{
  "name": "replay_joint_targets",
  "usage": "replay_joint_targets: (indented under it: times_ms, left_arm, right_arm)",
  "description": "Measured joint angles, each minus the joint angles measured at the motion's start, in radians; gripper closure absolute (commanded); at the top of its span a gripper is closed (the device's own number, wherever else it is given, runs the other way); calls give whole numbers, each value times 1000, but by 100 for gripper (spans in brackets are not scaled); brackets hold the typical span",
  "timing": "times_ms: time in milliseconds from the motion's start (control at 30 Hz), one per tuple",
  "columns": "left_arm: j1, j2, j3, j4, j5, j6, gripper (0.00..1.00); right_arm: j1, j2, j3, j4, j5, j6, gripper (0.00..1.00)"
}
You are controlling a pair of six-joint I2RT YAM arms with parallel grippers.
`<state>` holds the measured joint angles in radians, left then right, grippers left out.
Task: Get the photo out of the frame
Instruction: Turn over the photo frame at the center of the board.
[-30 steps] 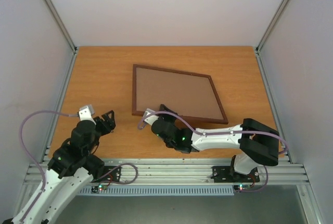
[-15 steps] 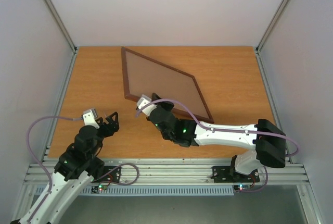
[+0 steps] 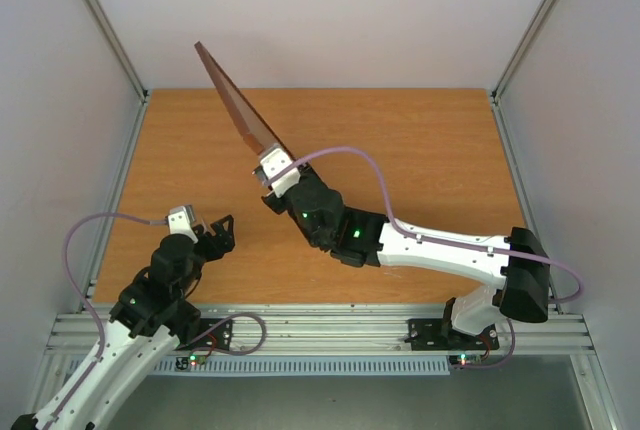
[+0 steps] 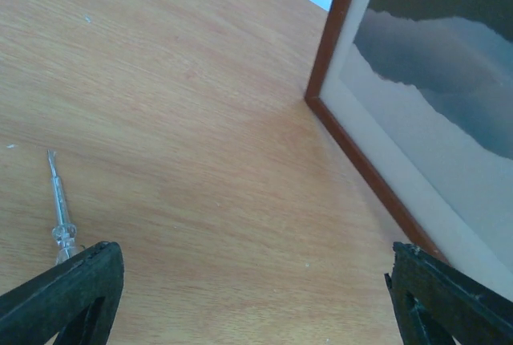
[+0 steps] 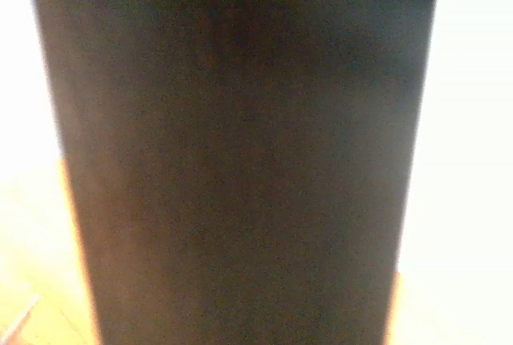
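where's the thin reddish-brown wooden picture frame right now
In the top view, the thin reddish-brown wooden picture frame stands tipped up on edge, left of centre on the orange wooden table, its near end gripped by the right tool.

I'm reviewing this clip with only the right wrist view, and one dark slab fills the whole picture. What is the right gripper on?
Observer: From above, the right gripper is shut on the near end of the frame, which is tipped up steeply, almost edge-on to the overhead camera.
Operator: Is the photo in it?
Observer: Yes. The left wrist view shows the photo inside the red-brown rim, with its front side facing the left arm.
Operator: And the left gripper?
Observer: The left gripper is open, off to the left over the table, apart from the frame.
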<state>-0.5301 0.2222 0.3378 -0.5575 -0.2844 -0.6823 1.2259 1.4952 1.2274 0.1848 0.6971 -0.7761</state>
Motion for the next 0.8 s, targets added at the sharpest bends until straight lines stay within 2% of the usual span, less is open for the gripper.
replay_joint_targets:
  times_ms: [167, 433, 800]
  left_arm:
    - [0, 0, 0, 1, 0, 2, 10]
    - [0, -1, 0, 1, 0, 2, 9]
    - [0, -1, 0, 2, 0, 2, 9]
  right_arm:
    - [-78, -18, 16, -12, -46, 208, 99]
    - [-303, -104, 5, -137, -87, 711, 99]
    - [-477, -238, -259, -180, -118, 1273, 99]
